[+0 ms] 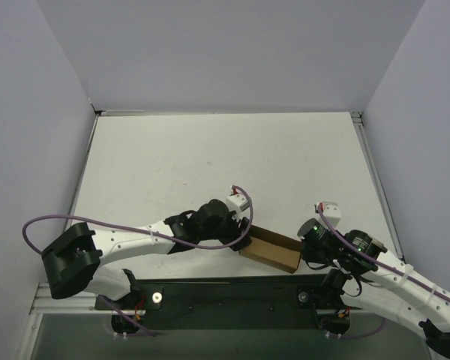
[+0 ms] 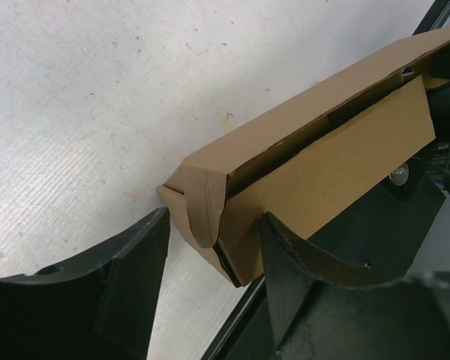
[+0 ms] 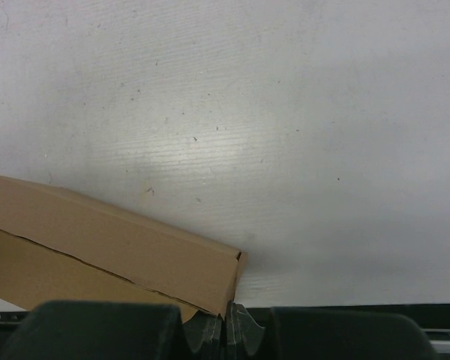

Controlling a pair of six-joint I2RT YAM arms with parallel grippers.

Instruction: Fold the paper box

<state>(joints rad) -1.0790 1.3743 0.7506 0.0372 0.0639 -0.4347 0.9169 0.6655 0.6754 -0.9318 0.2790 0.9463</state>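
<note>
The paper box [image 1: 270, 250] is a brown cardboard box folded into a long rectangular shape, held up above the table close to its near edge between my two grippers. In the left wrist view the box [image 2: 315, 150] has a front flap slightly ajar and a curled tab at its near end. My left gripper [image 2: 214, 259] is open, with its fingers on either side of that end; it also shows in the top view [image 1: 240, 241]. My right gripper [image 3: 229, 326] is shut, pinching the lower corner of the box's other end [image 3: 135, 244]. It shows in the top view [image 1: 304, 251] as well.
The box is just short of the black mounting plate [image 1: 232, 292] at the table's near edge. White walls enclose the white table [image 1: 225, 157] on the left, right and far sides. A purple cable [image 1: 37, 225] loops off the left arm.
</note>
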